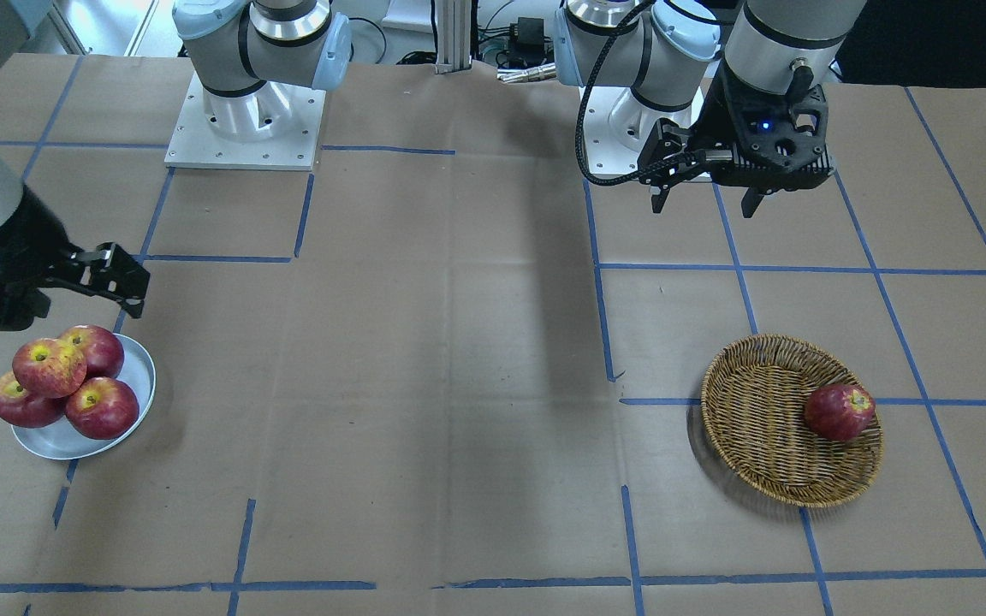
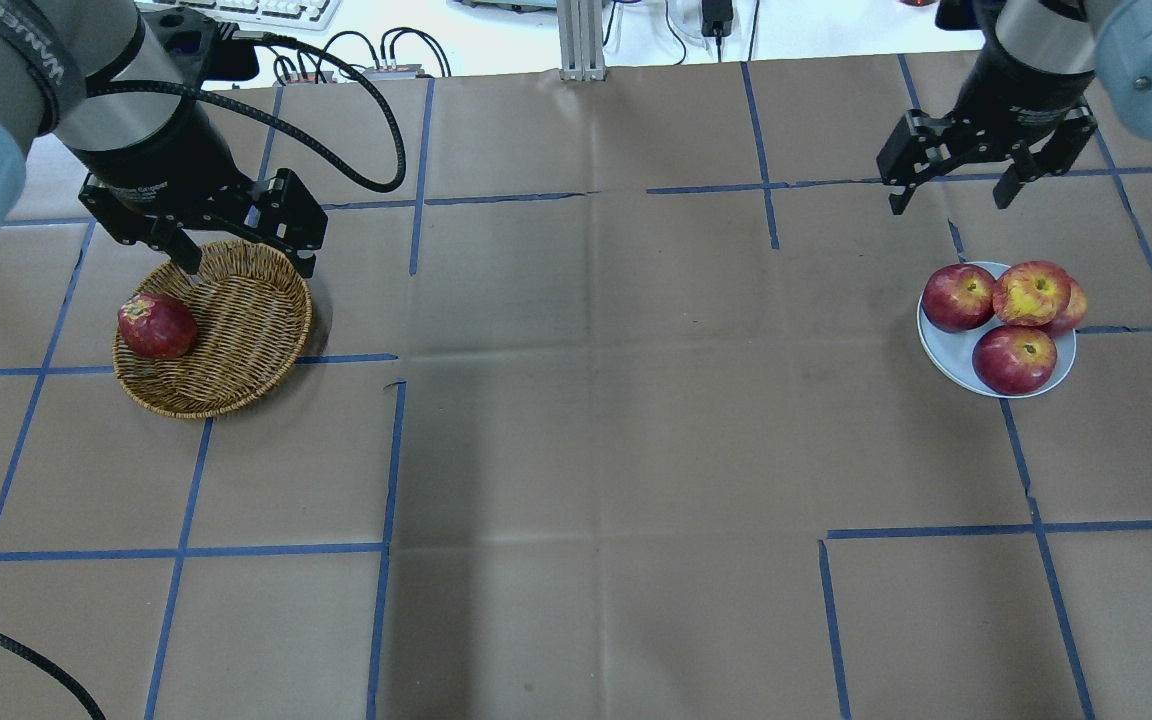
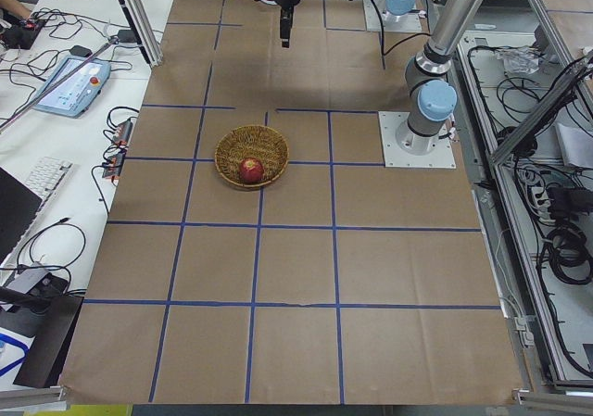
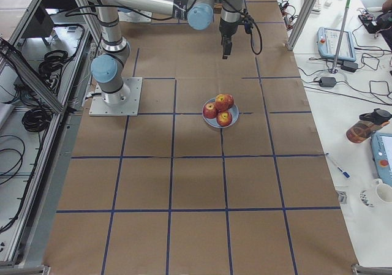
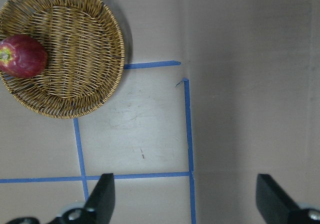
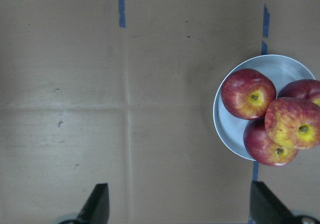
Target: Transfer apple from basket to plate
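The paler pinkish-red apple (image 2: 1031, 292) with yellow streaks rests on top of three darker red apples on the pale grey-blue plate (image 2: 944, 349). It also shows in the right wrist view (image 6: 295, 129) and the front view (image 1: 50, 366). The wicker basket (image 2: 246, 310) holds one dark red apple (image 2: 156, 326) at its edge. My left gripper (image 2: 246, 255) is open and empty, raised by the basket's near rim. My right gripper (image 2: 949, 195) is open and empty, raised beside the plate.
The table is covered in brown paper with a blue tape grid (image 2: 396, 450). Both arm bases (image 1: 245, 120) stand at the robot's edge. Cables and a keyboard (image 2: 276, 10) lie past the table's far edge.
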